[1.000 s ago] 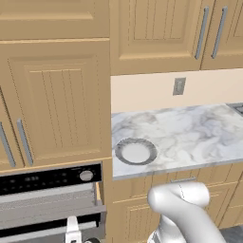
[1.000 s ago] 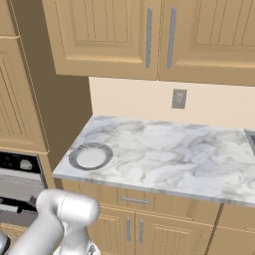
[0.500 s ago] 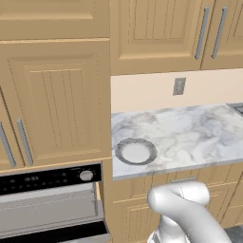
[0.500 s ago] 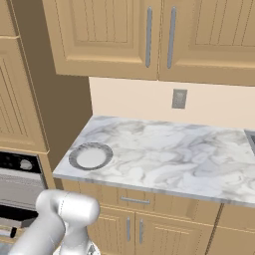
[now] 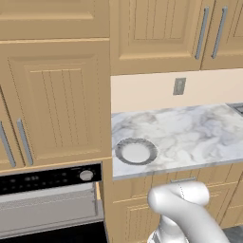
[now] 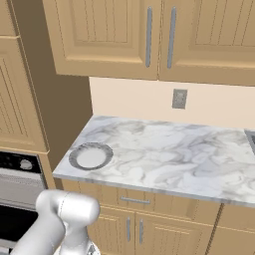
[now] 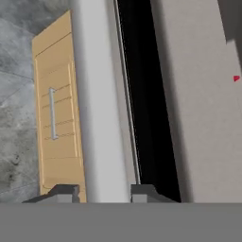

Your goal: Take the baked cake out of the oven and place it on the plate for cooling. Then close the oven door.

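Observation:
The oven point(image 5: 42, 179) sits low on the left, with a black panel and a silver knob. Its oven door point(image 5: 47, 209) hangs partly open, black inner face up. In the hand view my gripper point(image 7: 104, 191) is shut on the door's silver bar handle point(image 7: 97, 94), one fingertip on each side. Past the handle run a black strip and the grey oven interior point(image 7: 198, 118). A tiny red speck point(image 7: 236, 78) shows at the right edge; I cannot tell whether it is the cake. The plate point(image 5: 136, 151) lies empty on the counter's left end, also seen from the right point(image 6: 90, 156).
The marble counter point(image 5: 190, 128) runs right from the oven, under a wall outlet point(image 5: 179, 86) and the upper cabinets point(image 6: 149, 35). A wooden cabinet front with a small handle point(image 7: 54, 118) and the grey floor point(image 7: 14, 94) lie beyond the oven handle.
The oven door has tipped slightly further open. My white hand, at the bottom of the left base view a second ago, has moved down past that edge.

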